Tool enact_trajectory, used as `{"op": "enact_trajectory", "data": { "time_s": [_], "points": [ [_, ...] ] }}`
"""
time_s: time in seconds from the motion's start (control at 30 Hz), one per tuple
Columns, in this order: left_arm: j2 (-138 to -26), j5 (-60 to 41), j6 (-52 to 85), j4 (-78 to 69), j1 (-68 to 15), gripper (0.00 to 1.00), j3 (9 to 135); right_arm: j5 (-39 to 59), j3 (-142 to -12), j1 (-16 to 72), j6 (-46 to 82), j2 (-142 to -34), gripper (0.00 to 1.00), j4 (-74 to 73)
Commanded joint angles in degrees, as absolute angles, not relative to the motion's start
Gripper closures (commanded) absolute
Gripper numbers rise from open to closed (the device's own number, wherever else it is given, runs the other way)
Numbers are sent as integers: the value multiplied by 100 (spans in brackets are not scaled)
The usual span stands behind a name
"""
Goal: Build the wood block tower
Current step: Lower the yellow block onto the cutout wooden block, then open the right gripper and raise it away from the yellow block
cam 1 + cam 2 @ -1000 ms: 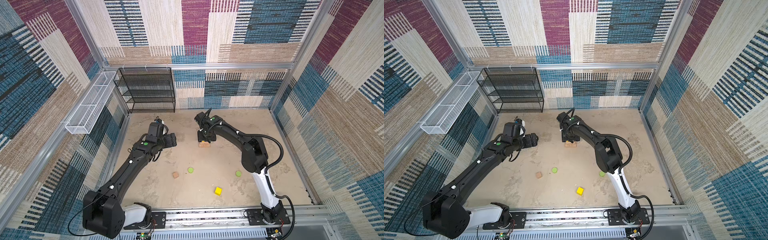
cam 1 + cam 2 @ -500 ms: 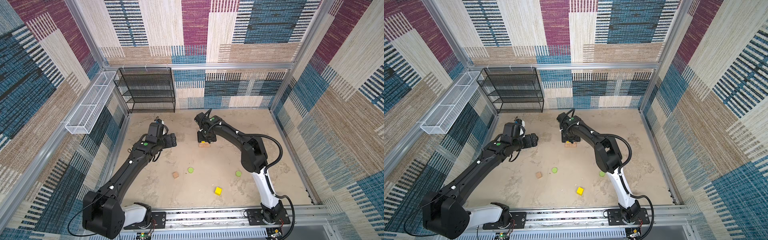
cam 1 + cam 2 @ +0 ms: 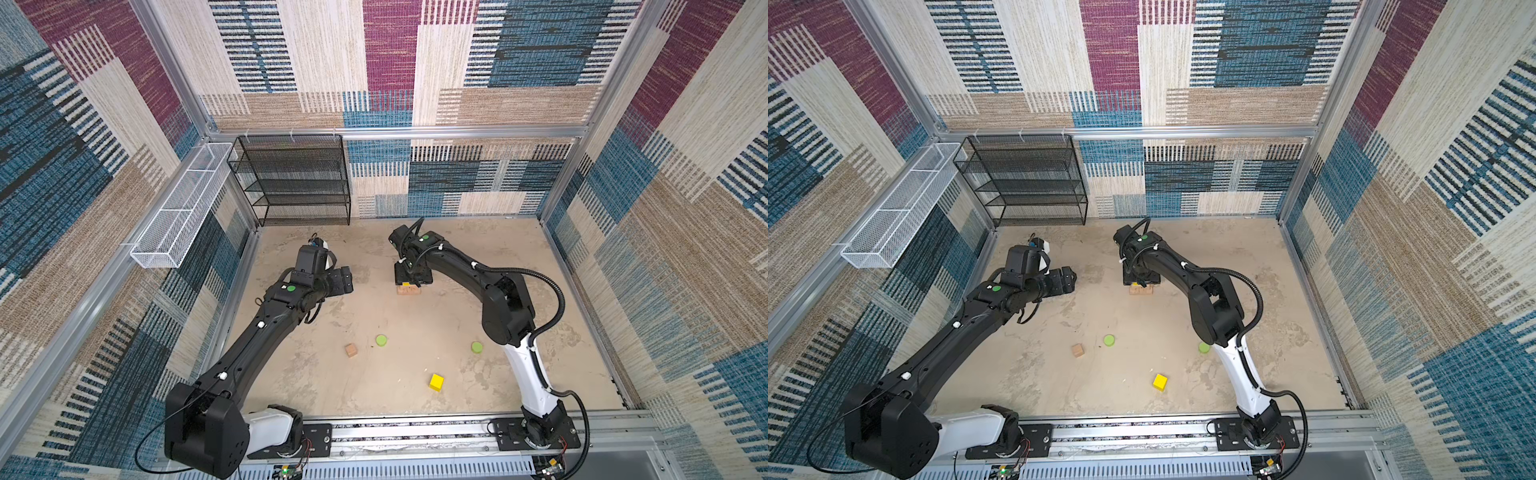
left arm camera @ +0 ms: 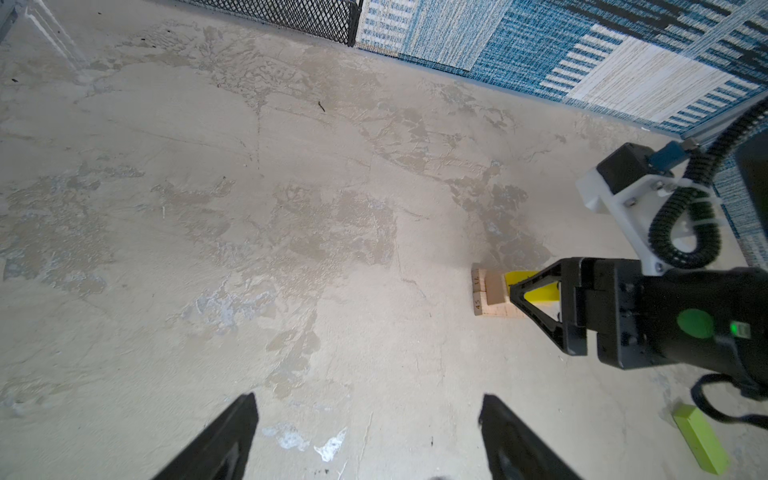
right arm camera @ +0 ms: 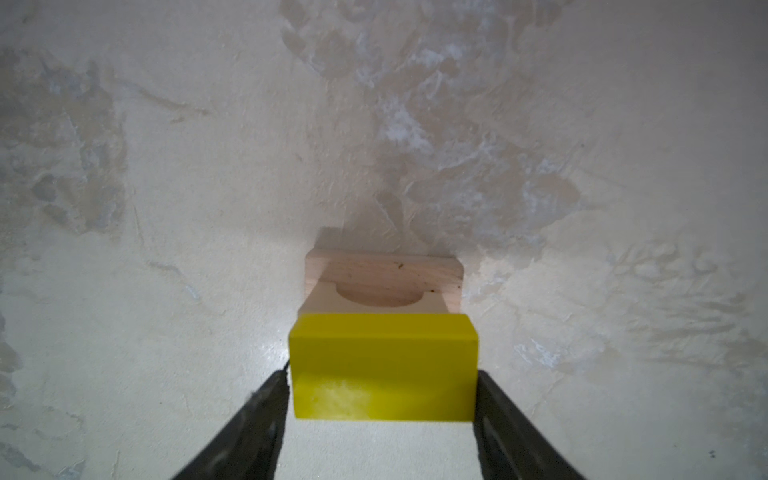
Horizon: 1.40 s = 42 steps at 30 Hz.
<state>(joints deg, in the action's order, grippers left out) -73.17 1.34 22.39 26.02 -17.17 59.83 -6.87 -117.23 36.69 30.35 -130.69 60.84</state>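
The wood block tower (image 3: 409, 290) (image 3: 1140, 290) is a low stack of tan bars (image 5: 384, 274) at the back middle of the floor. A yellow bar (image 5: 382, 365) lies on top of it. My right gripper (image 5: 382, 390) (image 3: 409, 280) points straight down over the stack, with a finger against each end of the yellow bar. My left gripper (image 4: 368, 415) (image 3: 347, 282) hangs open and empty to the stack's left. A tan cube (image 3: 351, 350), two lime green pieces (image 3: 381, 340) (image 3: 477, 347) and a yellow cube (image 3: 436, 382) lie loose nearer the front.
A black mesh shelf (image 3: 299, 183) stands against the back wall on the left. A white wire basket (image 3: 183, 208) hangs on the left wall. The floor is bare, patchy beige, walled in on all sides, with the arms' rail (image 3: 415, 432) along the front.
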Motion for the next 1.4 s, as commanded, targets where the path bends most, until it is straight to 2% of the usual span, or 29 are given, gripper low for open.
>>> {"op": "enact_trajectory", "data": {
  "time_s": [0.0,0.77,1.37],
  "points": [
    [-7323,145,2197,2505,-1722,11,5980,-633,-11712,3673,3103,-13025,30,5985],
    [-7319,131,2206,2485,-1720,11,5959,-563,-11646,3675,3220,-13008,33,5897],
    [-7321,98,2224,2478,-1722,11,5957,-630,-11449,3675,3257,-12874,21,5823]
  ]
}}
